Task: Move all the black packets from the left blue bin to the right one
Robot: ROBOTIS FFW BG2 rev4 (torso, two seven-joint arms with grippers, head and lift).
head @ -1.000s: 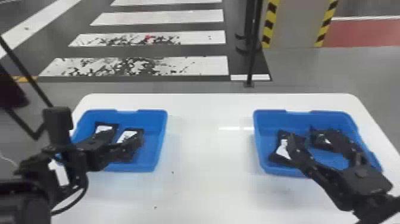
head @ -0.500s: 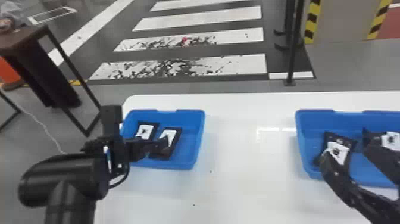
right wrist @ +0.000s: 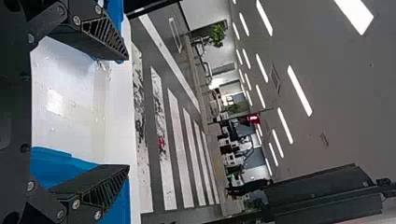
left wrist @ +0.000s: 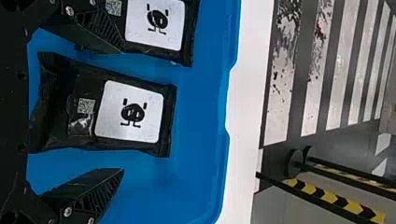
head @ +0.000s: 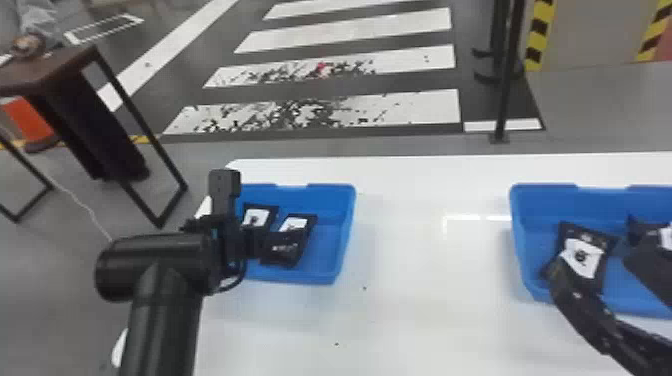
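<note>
Step in hand: the left pincer [left wrist: 123,111] looks set to pick from the left bin [head: 346,230], probably just short of closing.
Left pincer: spread wide, a finger to either side of the right-hand packet [left wrist: 84,123], with no grip on it.
Right-hand packet: lies face up in the left bin, its white label showing.
Left-hand packet: beside it [left wrist: 154,23], under the edge of one finger in the wrist view (whether they touch, I cannot tell).
Right bin: holds a labelled packet [head: 582,257] and, further right, a second packet [head: 642,230], partly covered by the right pincer.
Right pincer: raised at the right bin [head: 545,192], fingers well apart [right wrist: 127,112], empty.
Progress: two packets show in each bin, so the job seems about half done; the left arm [head: 165,285] hides one end of the left bin, so I cannot rule out another.
Next move: bring the fingers together on the right-hand packet, lift it clear of the wall, then carry it across the white table [head: 420,310].
In the way: the left-hand packet, which the near finger could drag or pinch; at the far end, the right pincer over the drop area, which probably needs to back off.
Around: a dark stand [head: 45,70] on the floor past the left end, and a black post [head: 505,85] beyond the far edge, both clear of the route.
</note>
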